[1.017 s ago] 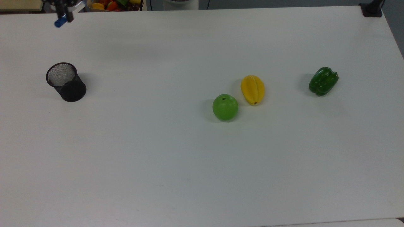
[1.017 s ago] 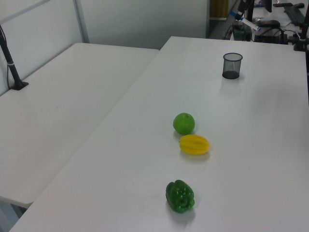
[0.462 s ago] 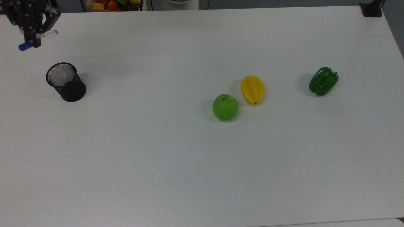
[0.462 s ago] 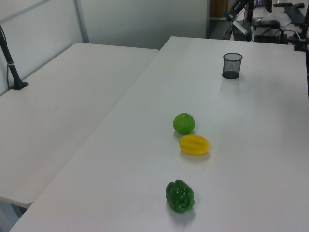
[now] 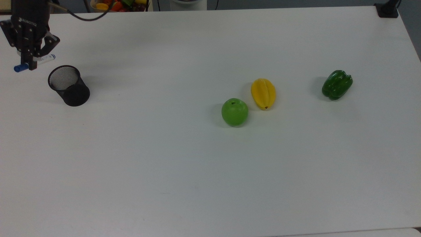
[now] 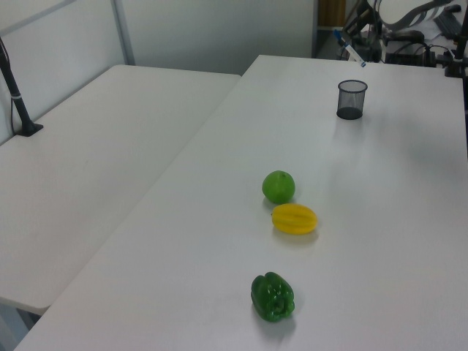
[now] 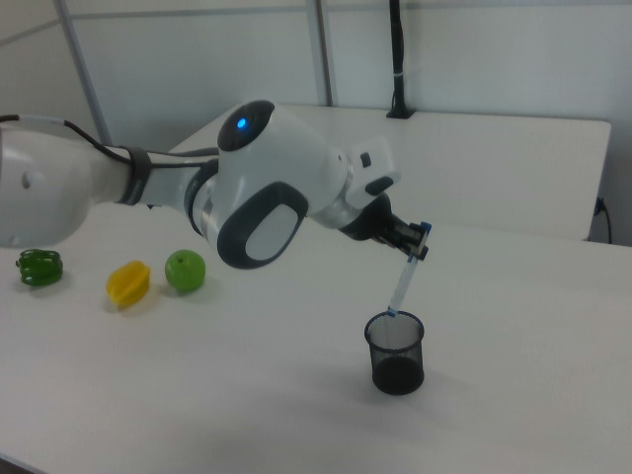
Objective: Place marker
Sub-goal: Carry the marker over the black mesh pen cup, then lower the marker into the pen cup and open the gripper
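The marker (image 5: 34,62) is a slim white pen with a blue cap (image 5: 18,68) at one end, a small blue tip at the other and a blue label on the barrel. I hold it in my claw (image 5: 29,63), pinched near the capped end, clear of the table. In the right view the marker (image 7: 403,283) hangs tilted, cap up by my fingers and blue tip down, that tip right at the rim of the cup (image 7: 396,353) (touching or not, I cannot tell). In the top view it lies up and to the top view's left of the cup (image 5: 68,85).
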